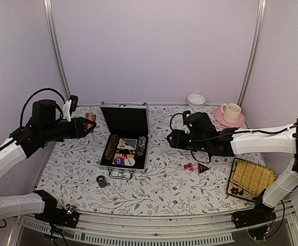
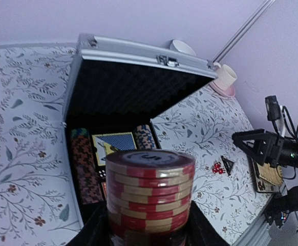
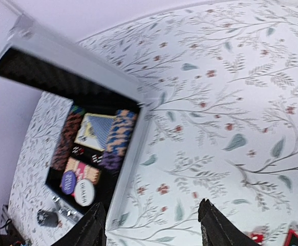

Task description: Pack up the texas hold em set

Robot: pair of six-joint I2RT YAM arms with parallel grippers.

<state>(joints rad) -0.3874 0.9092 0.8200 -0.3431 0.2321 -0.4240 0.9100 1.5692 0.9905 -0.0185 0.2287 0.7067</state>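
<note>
Far left: left gripper (image 1: 87, 124) is closed on a red-and-cream poker chip stack (image 2: 149, 197). Fingers clamp it low on either side, stack upright. It is held up off the floral-print tablecloth (image 1: 67, 169), just left of the case, about level w/ the lid in the top view.

On the cloth near the case's front-left corner sits a small black cylindrical stack (image 1: 102, 181), prob. chips but too small to be sure. Near the case, not touching it.

Centre: small silver aluminium briefcase (image 1: 123, 106), open, lid upright at the back, black foam lining showing. Metal handle (image 1: 119, 174) on the near edge. Inside the base:
- left chip row (image 2: 82, 164), on edge along the left wall
- right chip row (image 2: 145, 136), along the right wall
- blue-and-yellow card deck (image 2: 113, 142), between the rows toward the back
- blue round disc (image 3: 68, 180) and white round disc (image 3: 84, 190), side by side nearer the front

Right of the case: right gripper (image 3: 154, 225), jaws spread w/ nothing between them, held over bare cloth just beside the case's right wall.

Further right, on the cloth below the right arm — red dice (image 1: 188, 166) in a small cluster, black-red triangular marker (image 1: 203, 167) just beside them on the right. Both lie outside the case.

Back right: white bowl (image 1: 196, 99), then cream cup (image 1: 231, 111) on a pink saucer (image 1: 221, 121). Front right corner: yellow woven tray (image 1: 251, 178) w/ dark rim.
</note>
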